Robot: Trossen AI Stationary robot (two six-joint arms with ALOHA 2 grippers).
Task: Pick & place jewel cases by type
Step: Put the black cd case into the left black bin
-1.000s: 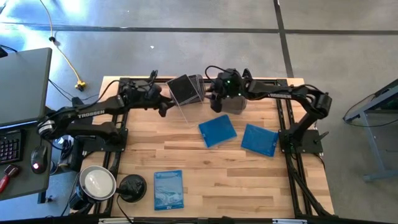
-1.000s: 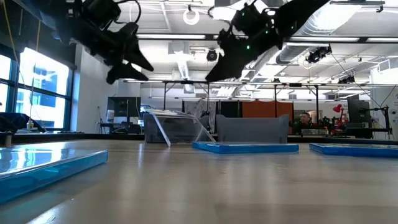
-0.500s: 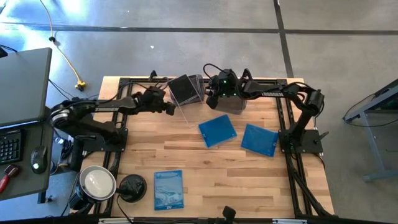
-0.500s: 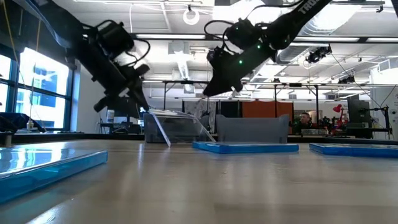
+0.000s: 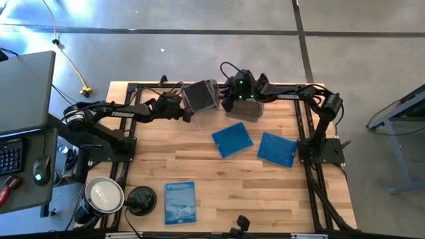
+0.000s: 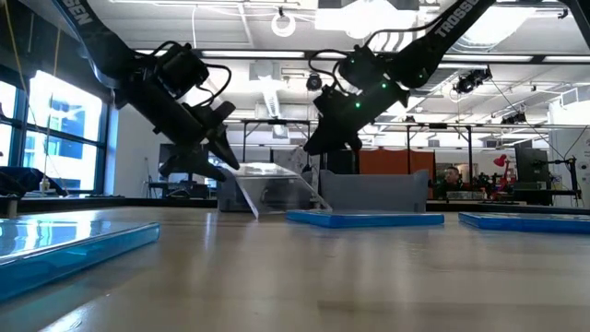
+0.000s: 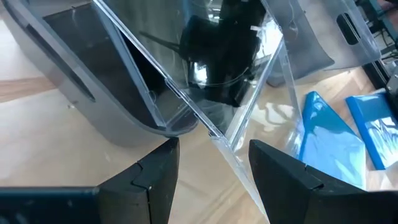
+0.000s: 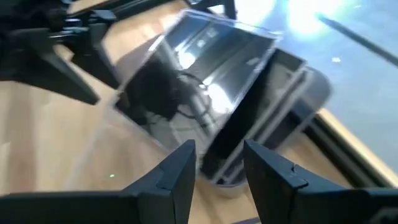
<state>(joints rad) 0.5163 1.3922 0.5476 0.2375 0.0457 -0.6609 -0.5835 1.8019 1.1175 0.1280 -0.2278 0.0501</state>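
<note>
Clear plastic: a jewel case (image 5: 201,97) leans tilted in the left smoky tub (image 5: 199,89) at the worktop's (image 5: 219,192) far edge, one corner hanging out, so it needs squaring. The left hand (image 5: 186,115), fingers apart, hovers beside that corner; the right hand (image 5: 228,104), fingers apart too, waits near it. Three blue jewel cases (image 5: 232,139) lie flat, unsorted.

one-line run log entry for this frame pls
left gripper: open, at clear jewel case leaning on tub | right gripper: open, above | three blue cases on table
</note>
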